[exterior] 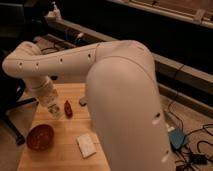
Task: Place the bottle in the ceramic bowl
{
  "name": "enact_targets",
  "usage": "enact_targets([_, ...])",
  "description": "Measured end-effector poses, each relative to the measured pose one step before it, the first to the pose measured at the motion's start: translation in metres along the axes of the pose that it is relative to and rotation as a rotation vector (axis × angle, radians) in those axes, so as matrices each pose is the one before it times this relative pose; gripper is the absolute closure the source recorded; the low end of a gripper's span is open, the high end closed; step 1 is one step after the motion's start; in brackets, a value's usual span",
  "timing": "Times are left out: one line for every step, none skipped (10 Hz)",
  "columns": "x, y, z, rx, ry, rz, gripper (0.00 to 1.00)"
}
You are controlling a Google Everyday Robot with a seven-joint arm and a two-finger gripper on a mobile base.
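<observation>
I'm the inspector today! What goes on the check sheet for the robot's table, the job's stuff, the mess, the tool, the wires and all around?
Surface: wooden table, with bare wood showing between the items.
Job's things: the orange-red ceramic bowl is near the front left, with no bottle seen inside. The bottle cannot be clearly made out.
Clutter: a small dark-red object is beside the tool. A flat white pad lies right of the bowl.
Grippers: the tool is shut, well above the table behind the bowl. Whether it holds anything cannot be told.
Cables: cables and a blue box are on the floor at right.
Surroundings: a dark chair is at left and a long ledge runs behind. The white arm fills the front.
</observation>
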Motion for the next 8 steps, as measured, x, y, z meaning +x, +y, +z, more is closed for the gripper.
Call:
enact_targets([0.00877,0.01636,-0.00159,-0.00341,-0.01087,-0.0566,1.0])
enact_targets([0.00345,0.00894,-0.00036,0.00297,-0.00573,-0.0337,1.0])
enact_targets([0.00023,0.01209,-0.00207,0.00953,-0.01652,-0.04853,1.0])
enact_targets([-0.00207,0.01387,-0.0045,0.00928,-0.02017,-0.05248,1.0])
enact_targets([-0.00159,0.01289,-0.00295,0.00151,-0.01104,-0.042,1.0])
enact_targets([-0.00104,0.0126,-0.00124,-0.00749,-0.00304,-0.03283,1.0])
enact_targets([0.00121,0.01087,-0.00025,-0.00993,0.00218,-0.03038,1.0])
enact_targets([0.00132,0.00807,0.00092,-0.00985,0.00464,-0.02081,1.0])
